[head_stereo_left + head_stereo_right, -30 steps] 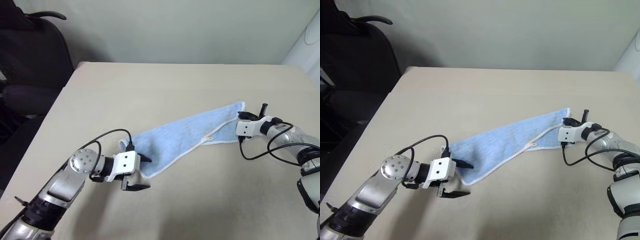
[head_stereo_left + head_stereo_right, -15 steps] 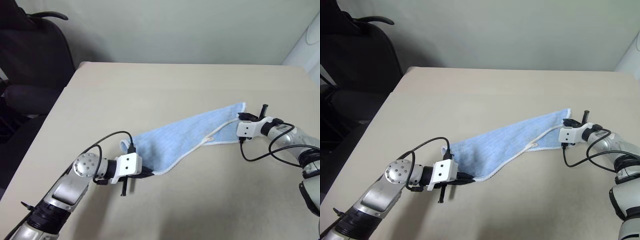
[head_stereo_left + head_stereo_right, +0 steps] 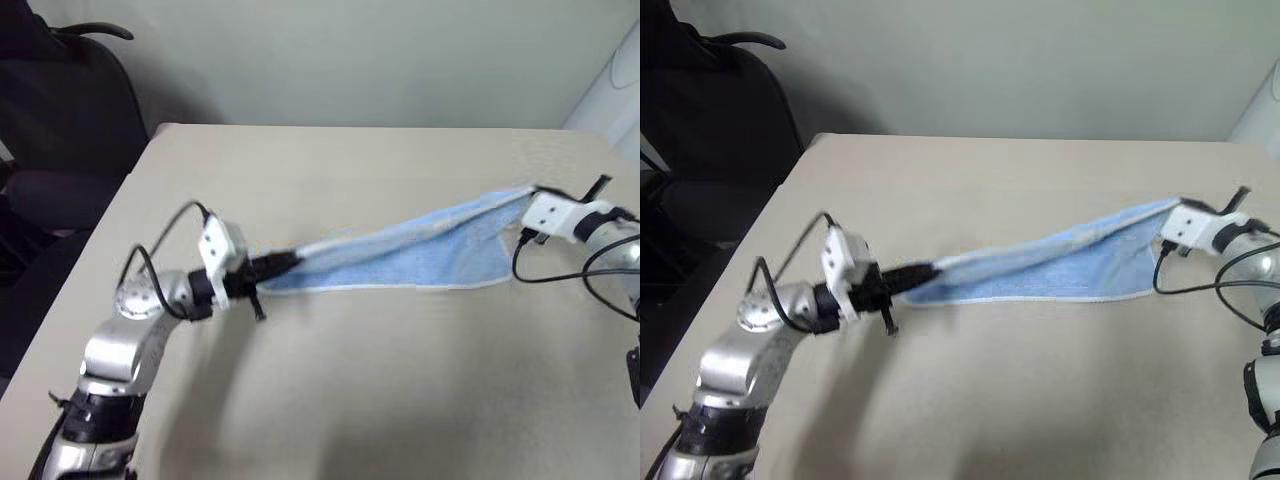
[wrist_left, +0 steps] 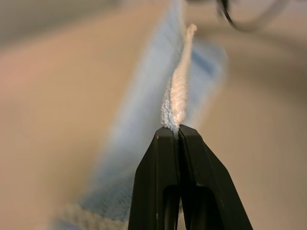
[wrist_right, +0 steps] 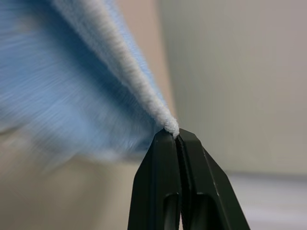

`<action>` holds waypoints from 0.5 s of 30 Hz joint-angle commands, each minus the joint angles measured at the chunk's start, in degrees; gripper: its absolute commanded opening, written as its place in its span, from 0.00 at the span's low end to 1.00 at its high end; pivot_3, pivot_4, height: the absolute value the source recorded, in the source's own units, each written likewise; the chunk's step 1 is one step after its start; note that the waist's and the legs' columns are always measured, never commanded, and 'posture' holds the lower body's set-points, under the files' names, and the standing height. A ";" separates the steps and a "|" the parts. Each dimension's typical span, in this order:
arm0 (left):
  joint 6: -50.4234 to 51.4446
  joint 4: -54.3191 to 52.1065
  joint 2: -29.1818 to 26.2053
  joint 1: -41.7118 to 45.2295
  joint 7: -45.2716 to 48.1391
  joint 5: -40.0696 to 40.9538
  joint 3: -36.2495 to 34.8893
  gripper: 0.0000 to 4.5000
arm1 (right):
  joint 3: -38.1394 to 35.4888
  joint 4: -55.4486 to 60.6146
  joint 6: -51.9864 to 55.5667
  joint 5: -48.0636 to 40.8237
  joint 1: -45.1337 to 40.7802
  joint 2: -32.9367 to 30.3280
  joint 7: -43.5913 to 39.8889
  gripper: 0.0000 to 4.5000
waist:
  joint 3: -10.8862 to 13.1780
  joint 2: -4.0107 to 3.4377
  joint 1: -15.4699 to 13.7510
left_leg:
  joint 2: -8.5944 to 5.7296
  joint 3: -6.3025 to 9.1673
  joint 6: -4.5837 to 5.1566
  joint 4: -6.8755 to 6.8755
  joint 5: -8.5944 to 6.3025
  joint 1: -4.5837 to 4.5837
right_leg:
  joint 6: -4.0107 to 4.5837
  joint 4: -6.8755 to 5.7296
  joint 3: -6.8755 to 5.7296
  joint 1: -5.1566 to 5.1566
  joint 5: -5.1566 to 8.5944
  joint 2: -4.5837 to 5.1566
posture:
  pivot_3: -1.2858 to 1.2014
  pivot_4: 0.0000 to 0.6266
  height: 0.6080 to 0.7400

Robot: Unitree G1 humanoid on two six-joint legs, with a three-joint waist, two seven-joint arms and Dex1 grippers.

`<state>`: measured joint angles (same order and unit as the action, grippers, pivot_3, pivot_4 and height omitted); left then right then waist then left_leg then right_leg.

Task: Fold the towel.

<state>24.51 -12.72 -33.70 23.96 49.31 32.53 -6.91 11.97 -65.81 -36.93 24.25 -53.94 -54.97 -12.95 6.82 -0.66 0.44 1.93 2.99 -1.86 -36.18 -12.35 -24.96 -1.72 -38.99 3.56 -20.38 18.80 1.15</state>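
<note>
Two black-fingered grippers pinch opposite ends of the small light-blue terry towel [image 3: 420, 250] with white hem: left gripper [image 3: 285, 262] clamped on its near-left corner, right gripper [image 3: 528, 197] clamped on the far-right corner. Towel hangs stretched between them above the beige tabletop [image 3: 330, 390], lower edge sagging. Black office chair [image 3: 60, 110] beside table's left edge.
</note>
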 commanded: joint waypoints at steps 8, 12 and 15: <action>-4.42 22.40 4.30 30.93 -4.78 -0.68 -4.14 0.01 | -7.32 -2.72 6.63 -6.45 -16.15 -4.07 -6.24 0.00 | 0.09 -0.10 0.83 | 0.00 -0.06 0.04 0.06 0.12 -0.23 | -0.07 -0.02 0.02 -0.23 -0.08 0.00 | 0.52 0.24 1.00; -2.14 16.49 -1.15 27.73 -0.58 1.28 -5.28 0.01 | -12.65 -1.94 6.62 -13.61 -14.02 -7.89 -17.23 0.00 | 0.10 -0.12 0.89 | 0.00 -0.04 0.07 0.08 0.17 -0.33 | -0.08 0.03 0.01 -0.31 -0.10 -0.01 | 0.52 0.24 1.00; 3.00 7.24 -5.78 19.12 2.70 5.67 -6.57 0.01 | -16.89 1.06 6.15 -20.66 -6.75 -9.68 -29.37 0.00 | 0.11 -0.08 0.94 | 0.00 -0.06 0.07 0.08 0.17 -0.30 | -0.08 0.03 0.03 -0.26 -0.11 -0.03 | 0.52 0.24 1.00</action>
<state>25.35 -1.20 -37.07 45.23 50.62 35.77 -9.27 -1.80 -64.81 -31.45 7.79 -62.83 -61.96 -37.11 6.93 -0.74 1.37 1.92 2.94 -1.78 -36.08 -12.19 -25.26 -1.80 -38.95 3.58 -20.63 18.70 1.12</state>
